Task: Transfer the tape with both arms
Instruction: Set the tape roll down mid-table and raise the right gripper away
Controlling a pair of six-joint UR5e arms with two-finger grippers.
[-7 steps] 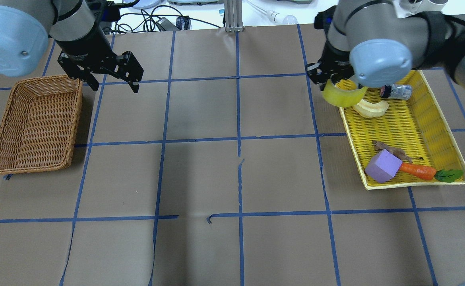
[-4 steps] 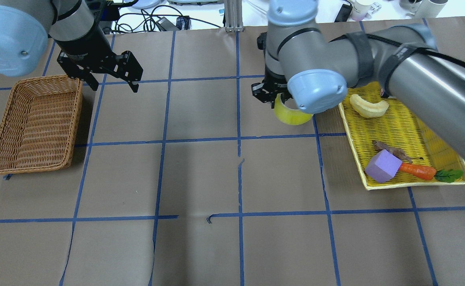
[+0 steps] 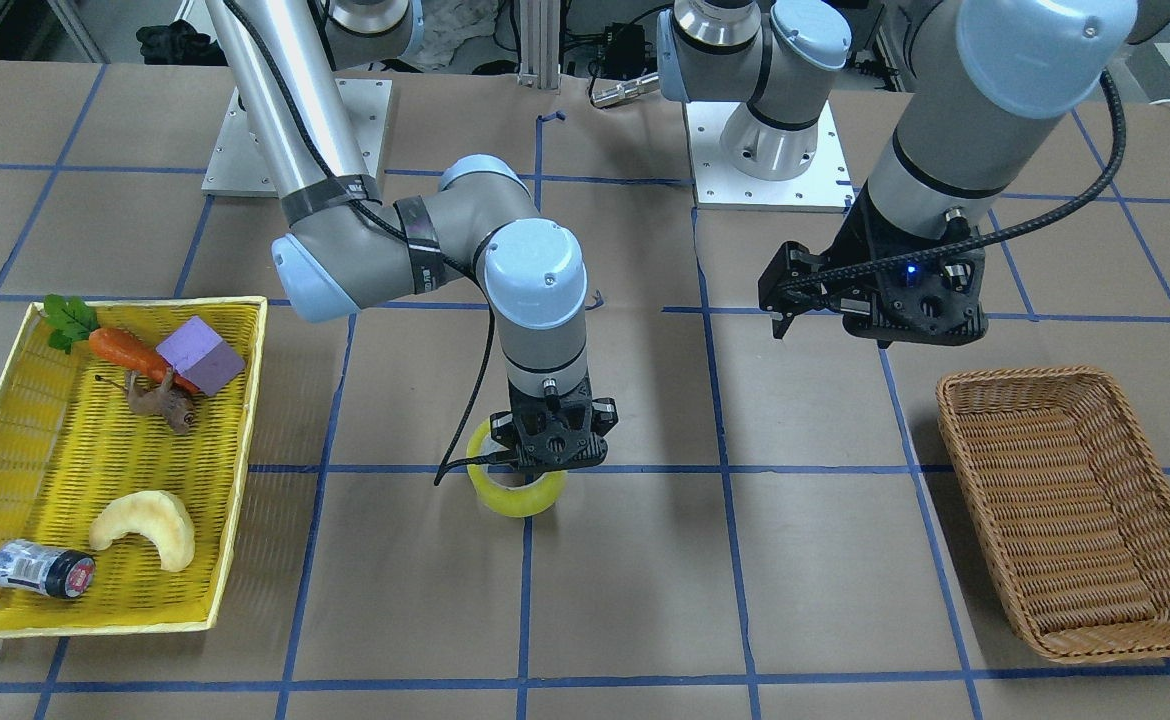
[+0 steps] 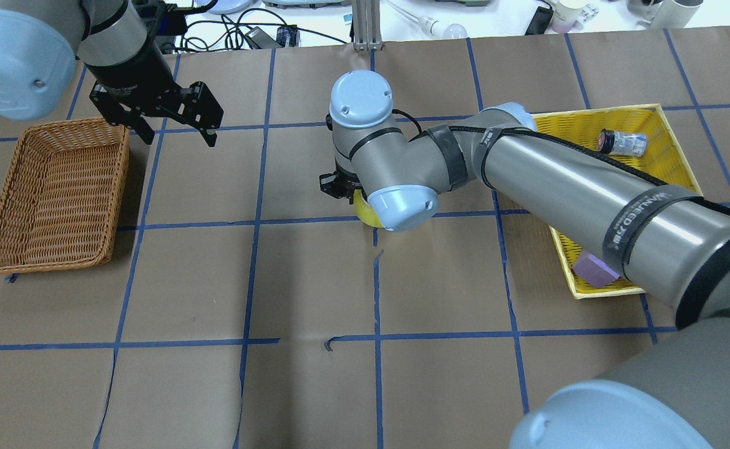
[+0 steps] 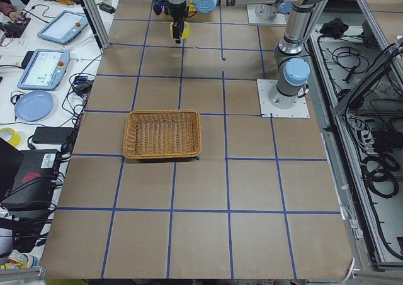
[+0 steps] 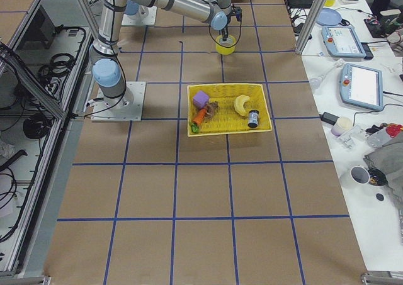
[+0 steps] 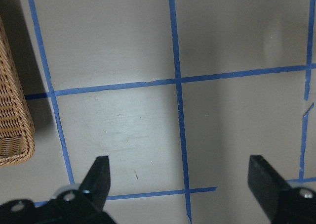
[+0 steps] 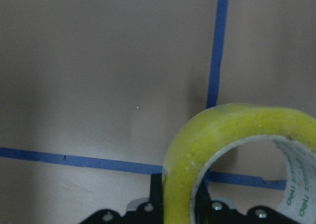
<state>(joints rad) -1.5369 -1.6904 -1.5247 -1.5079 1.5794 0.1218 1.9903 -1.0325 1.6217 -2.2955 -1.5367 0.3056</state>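
Observation:
The yellow-green tape hangs roughly flat in my right gripper, low over a blue line crossing at the table's middle. The right wrist view shows the tape close up, with the jaws shut on its wall. In the overhead view only a sliver of tape shows under the right arm's wrist. I cannot tell whether it touches the paper. My left gripper is open and empty, hanging in the air beside the wicker basket. The left wrist view shows only bare table between its spread fingers.
The wicker basket stands on my left side. The yellow tray on my right holds a purple block, a carrot, a brown root, a pale crescent piece and a small bottle.
My right arm has carried the tape out of the yellow tray and leftward to the table's middle, lowering it. The left arm has hardly moved.

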